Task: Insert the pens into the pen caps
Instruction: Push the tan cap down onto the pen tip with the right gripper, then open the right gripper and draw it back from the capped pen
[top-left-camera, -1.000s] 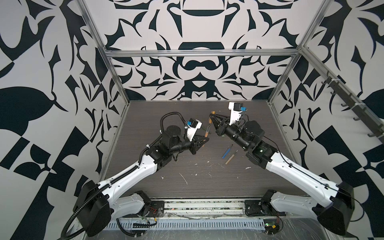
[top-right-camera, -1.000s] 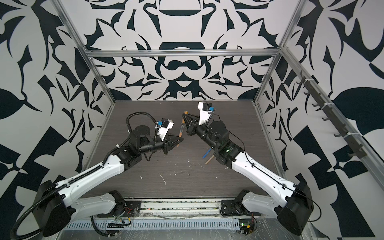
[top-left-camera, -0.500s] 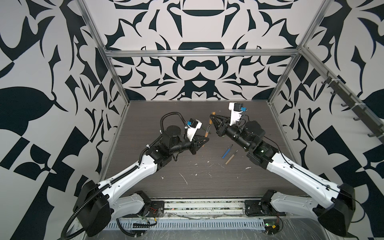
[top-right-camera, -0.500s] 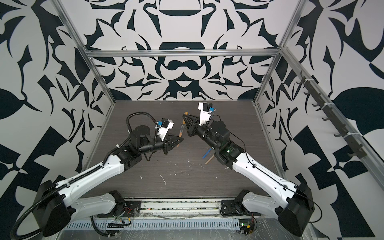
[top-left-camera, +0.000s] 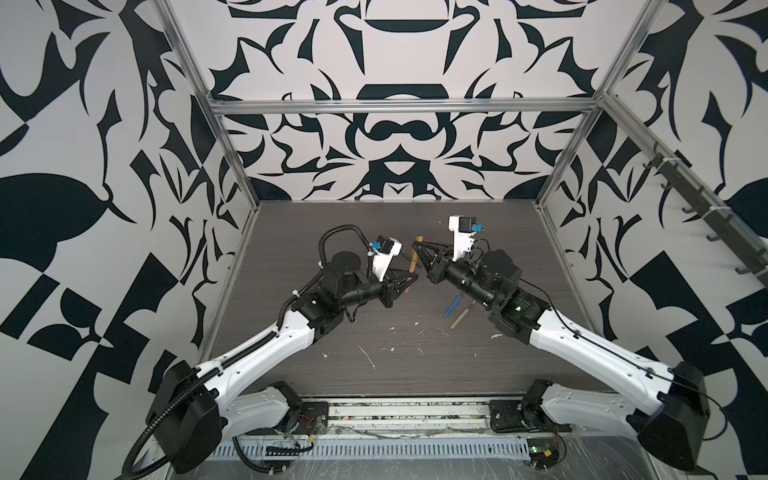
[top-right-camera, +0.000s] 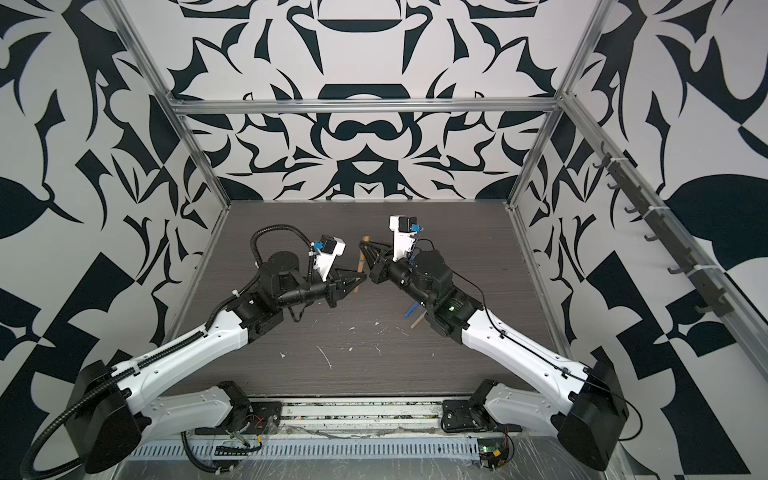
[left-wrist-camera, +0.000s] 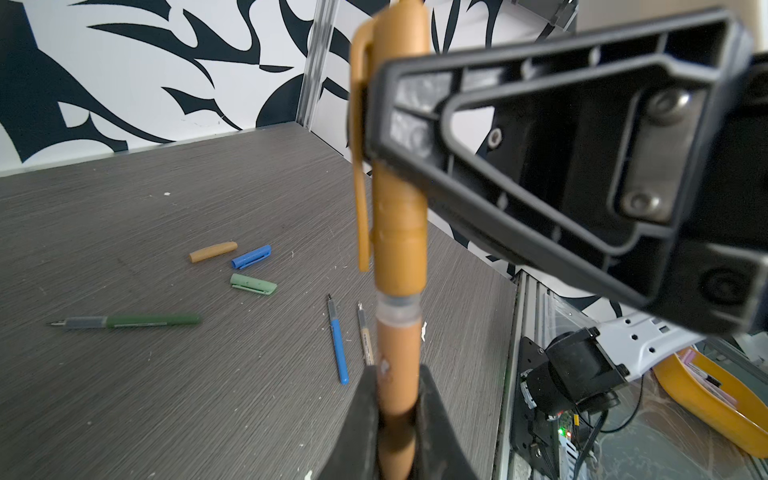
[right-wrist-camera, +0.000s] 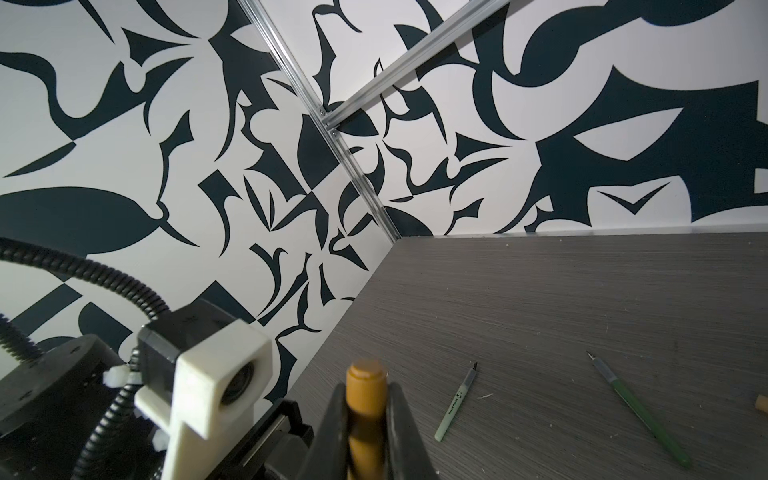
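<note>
Right now the ochre-brown pen (left-wrist-camera: 397, 365) is hanging in the air between my two tools, its writing end already inside the ochre-brown cap (left-wrist-camera: 399, 224). A clear band of the pen's neck is showing below the cap's mouth, so I am judging the cap as on but not fully seated.

My left tool (left-wrist-camera: 397, 388) is pinching the pen's barrel, pressed together on it just under that band. My right tool (right-wrist-camera: 365, 409) is pinching the cap from the sides, with the cap's rounded end sticking out past the fingers. In both top views the two tools are meeting tip to tip above the tabletop (top-left-camera: 457, 370), clear of its surface.

To finish this well, I am aiming to keep pen and cap on one line and push straight along it, left tool bracing and right tool driving, until the clear band disappears. Any tilt could jam the cap's rim or let the thin barrel slide through my grip, so I want a firm pinch and a short push.

Beyond my left tool, the tan cap (left-wrist-camera: 213, 251), blue cap (left-wrist-camera: 251, 257) and light green cap (left-wrist-camera: 253, 284) are lying close together. The dark green pen (left-wrist-camera: 133, 321) is lying off to one side of them, and the blue pen (left-wrist-camera: 337, 340) and tan pen (left-wrist-camera: 365, 336) are lying side by side nearer that tool. Ahead of my right tool, a pale green pen (right-wrist-camera: 457, 401) is lying on the tabletop.
</note>
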